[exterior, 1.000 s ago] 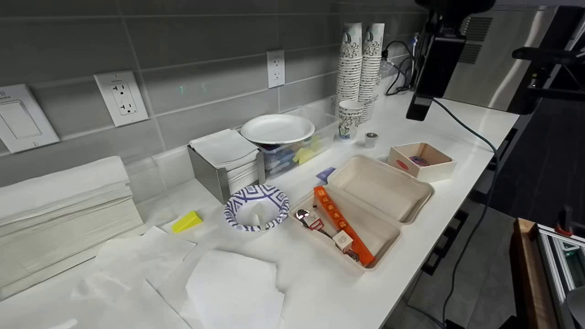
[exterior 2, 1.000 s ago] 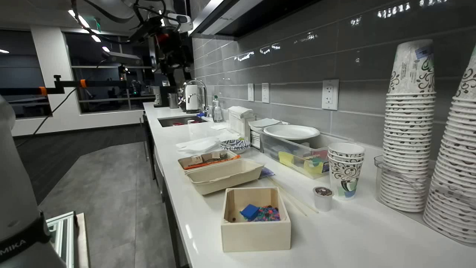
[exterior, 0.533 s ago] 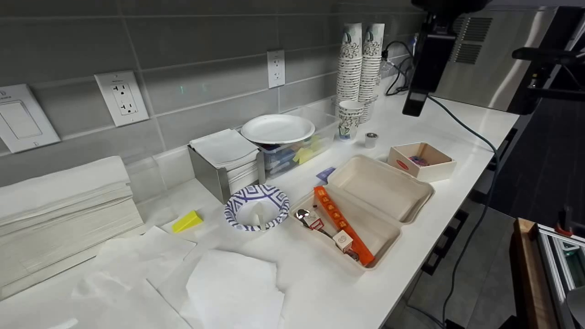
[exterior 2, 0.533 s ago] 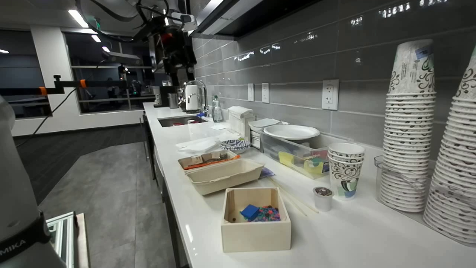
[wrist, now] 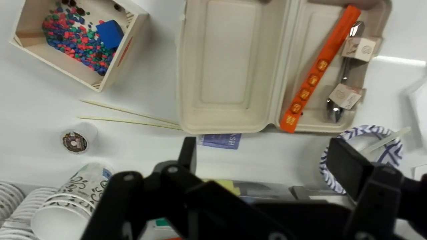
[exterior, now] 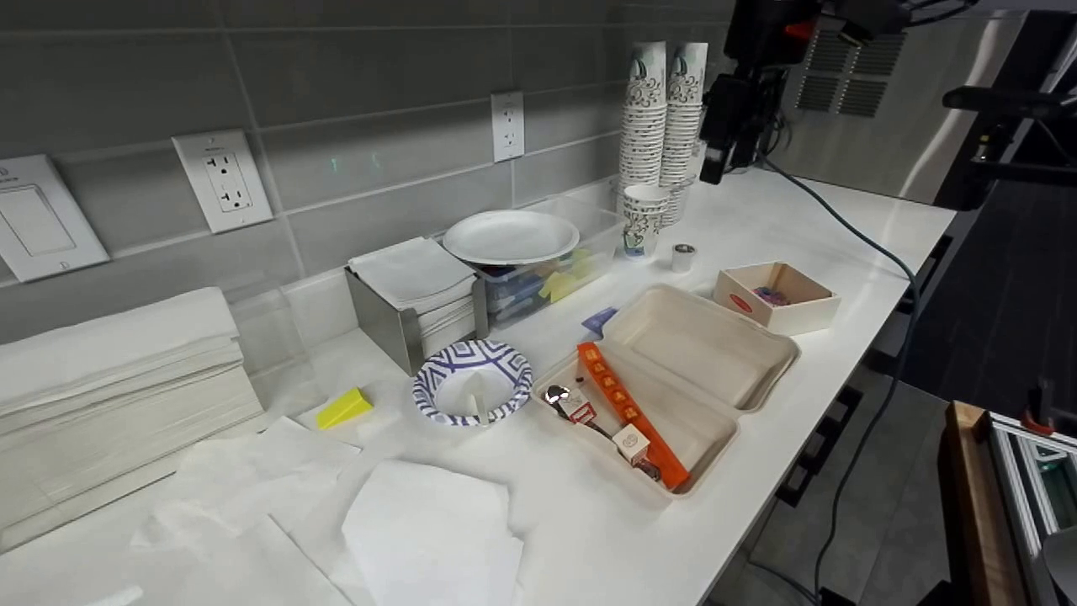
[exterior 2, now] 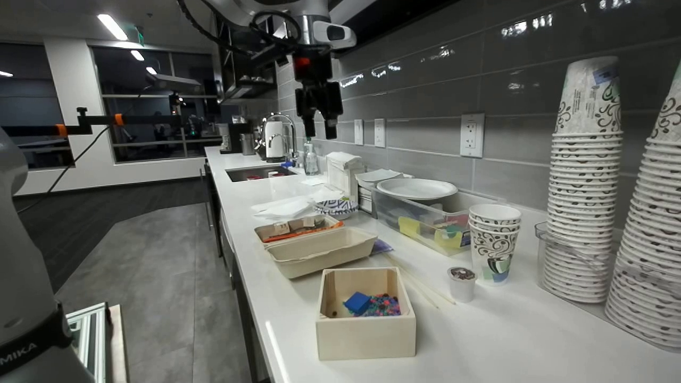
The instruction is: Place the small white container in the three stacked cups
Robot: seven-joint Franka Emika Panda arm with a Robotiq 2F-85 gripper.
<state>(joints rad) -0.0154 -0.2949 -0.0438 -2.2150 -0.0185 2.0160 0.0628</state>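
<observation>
Your gripper (exterior 2: 320, 129) is in the air, high above the counter (exterior 2: 521, 340). Its fingers (wrist: 189, 151) are wide apart, and they hold nothing. Below, in the wrist view, the purple packet (wrist: 221, 141) shows between them. The small white container (wrist: 77, 140), which has a brown top, stands on the counter, lower than the gripper and well apart from it, toward the left edge of the wrist view. Near the container, but not touching it, the three stacked cups (exterior 2: 495, 242) stand upright, with the mouth upward. I judge that the step in hand is the approach, before any grasp. For the next move, you should bring the gripper over to the container and then lower it, with one finger on each side. Please mind the cups, because a finger could push them. Only after a firm hold should you lift above their rim.
</observation>
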